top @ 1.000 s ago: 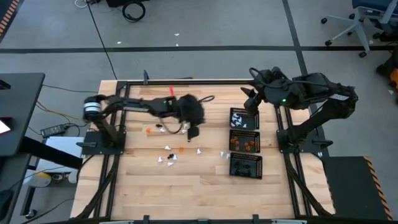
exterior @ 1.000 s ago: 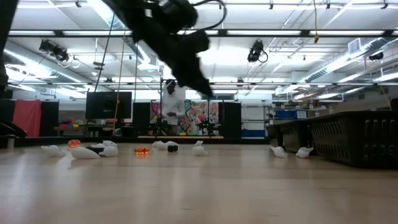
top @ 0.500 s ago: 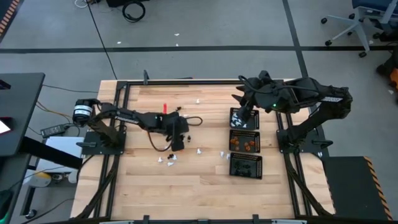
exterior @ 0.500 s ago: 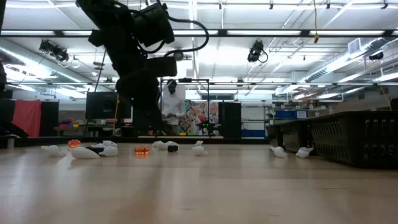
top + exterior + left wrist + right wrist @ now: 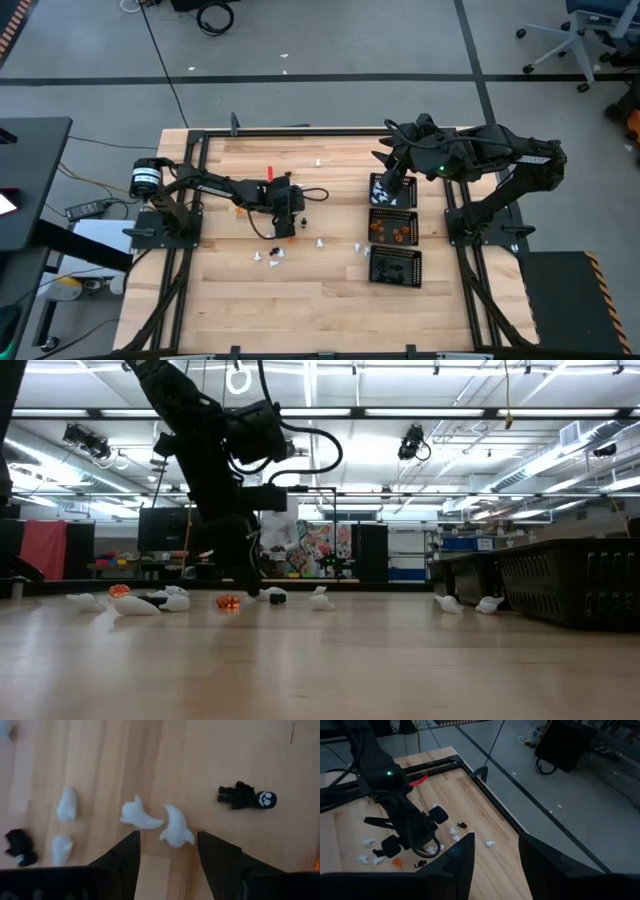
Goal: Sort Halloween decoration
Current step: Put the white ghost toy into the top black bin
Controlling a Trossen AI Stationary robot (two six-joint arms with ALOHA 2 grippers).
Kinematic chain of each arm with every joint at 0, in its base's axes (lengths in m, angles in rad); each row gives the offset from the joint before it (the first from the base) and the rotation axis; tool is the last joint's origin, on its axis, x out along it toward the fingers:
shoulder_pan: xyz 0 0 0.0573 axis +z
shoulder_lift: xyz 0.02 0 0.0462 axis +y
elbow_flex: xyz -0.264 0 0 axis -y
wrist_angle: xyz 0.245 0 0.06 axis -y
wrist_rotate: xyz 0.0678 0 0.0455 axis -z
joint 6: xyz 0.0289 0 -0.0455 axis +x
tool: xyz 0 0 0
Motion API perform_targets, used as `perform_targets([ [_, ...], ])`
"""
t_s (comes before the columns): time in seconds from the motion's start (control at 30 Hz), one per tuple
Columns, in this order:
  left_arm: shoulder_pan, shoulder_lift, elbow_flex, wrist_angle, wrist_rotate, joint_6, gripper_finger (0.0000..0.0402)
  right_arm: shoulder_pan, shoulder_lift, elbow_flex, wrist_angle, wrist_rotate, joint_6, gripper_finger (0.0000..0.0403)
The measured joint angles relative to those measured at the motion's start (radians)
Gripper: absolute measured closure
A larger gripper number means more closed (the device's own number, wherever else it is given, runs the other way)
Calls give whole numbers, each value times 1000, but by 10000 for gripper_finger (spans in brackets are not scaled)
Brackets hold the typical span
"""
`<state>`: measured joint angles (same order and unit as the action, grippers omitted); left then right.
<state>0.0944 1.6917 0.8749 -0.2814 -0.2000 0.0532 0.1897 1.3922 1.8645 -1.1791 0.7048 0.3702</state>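
The Halloween decoration is scattered on the wooden table (image 5: 300,300) as tiny white, orange and black trinkets. My left gripper (image 5: 167,840) points steeply down over a cluster of them, low above the wood (image 5: 250,585), and is open. One white ghost (image 5: 176,826) lies just beyond the gap between its fingertips, and another white ghost (image 5: 140,816) lies beside it. I cannot tell whether a finger touches either. A black figure (image 5: 247,797) lies farther off. My right gripper (image 5: 492,857) hovers open and empty, high above the far mesh tray (image 5: 392,190).
Three black mesh trays stand in a row at the table's right: the far one, a middle one (image 5: 393,228) with orange pieces and a near one (image 5: 395,266). More white trinkets (image 5: 320,243) lie between the cluster and the trays. A person (image 5: 280,535) stands in the room behind.
My left gripper has come down from well above the table to just over the trinket cluster. On the way it went toward the table's left edge and tipped more steeply downward. My right gripper has shifted a little toward the left, over the far tray.
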Motion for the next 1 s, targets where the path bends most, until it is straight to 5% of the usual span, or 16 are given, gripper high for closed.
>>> perform_targets([
  [0.5,4,58,4,62,19,29,229,0,0,0,0,0,-6,245],
  [1.0,2,61,4,66,47,18,354,0,0,0,0,-1,-4,245],
])
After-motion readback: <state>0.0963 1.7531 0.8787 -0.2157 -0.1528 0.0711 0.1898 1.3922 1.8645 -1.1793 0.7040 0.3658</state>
